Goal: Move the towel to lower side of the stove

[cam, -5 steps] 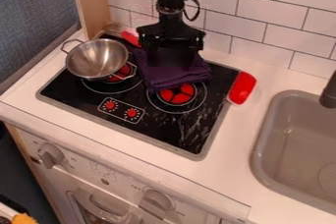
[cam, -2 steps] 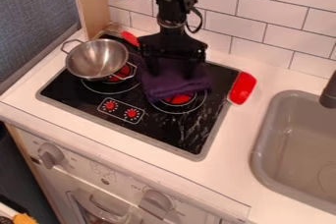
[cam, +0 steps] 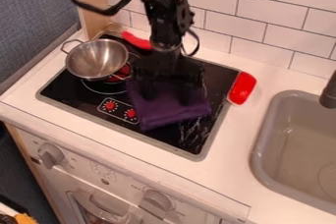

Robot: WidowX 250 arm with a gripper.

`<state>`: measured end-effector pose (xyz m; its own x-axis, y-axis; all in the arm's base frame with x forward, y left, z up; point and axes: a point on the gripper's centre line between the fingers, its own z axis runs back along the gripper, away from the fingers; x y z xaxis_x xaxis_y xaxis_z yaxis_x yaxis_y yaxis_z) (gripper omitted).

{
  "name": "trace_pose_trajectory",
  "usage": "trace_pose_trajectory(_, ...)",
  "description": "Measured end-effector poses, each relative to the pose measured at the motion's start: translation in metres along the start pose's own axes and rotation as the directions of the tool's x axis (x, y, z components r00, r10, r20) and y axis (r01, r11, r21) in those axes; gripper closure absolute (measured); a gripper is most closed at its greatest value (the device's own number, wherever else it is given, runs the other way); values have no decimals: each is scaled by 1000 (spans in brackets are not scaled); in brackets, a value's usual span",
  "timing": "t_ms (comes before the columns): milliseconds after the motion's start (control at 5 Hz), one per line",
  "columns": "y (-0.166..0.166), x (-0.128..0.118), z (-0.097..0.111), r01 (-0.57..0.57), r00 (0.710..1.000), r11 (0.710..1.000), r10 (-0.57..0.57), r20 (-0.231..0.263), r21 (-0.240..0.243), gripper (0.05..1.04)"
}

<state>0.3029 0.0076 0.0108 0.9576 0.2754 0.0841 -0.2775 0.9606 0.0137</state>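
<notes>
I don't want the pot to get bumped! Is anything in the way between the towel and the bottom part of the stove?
Nothing I can see is in the way. The claw is right at the towel, and below it is bare black stove top. The pot sits off to the side.

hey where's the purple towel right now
In the camera view, the purple towel lies on the stove, right of the metal pot, under the claw.
</notes>
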Motion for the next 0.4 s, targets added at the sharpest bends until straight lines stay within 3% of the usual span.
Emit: trace_pose_trajectory(400, -5, -56, 3, 69, 997, 998, -68, -46, 6, 84)
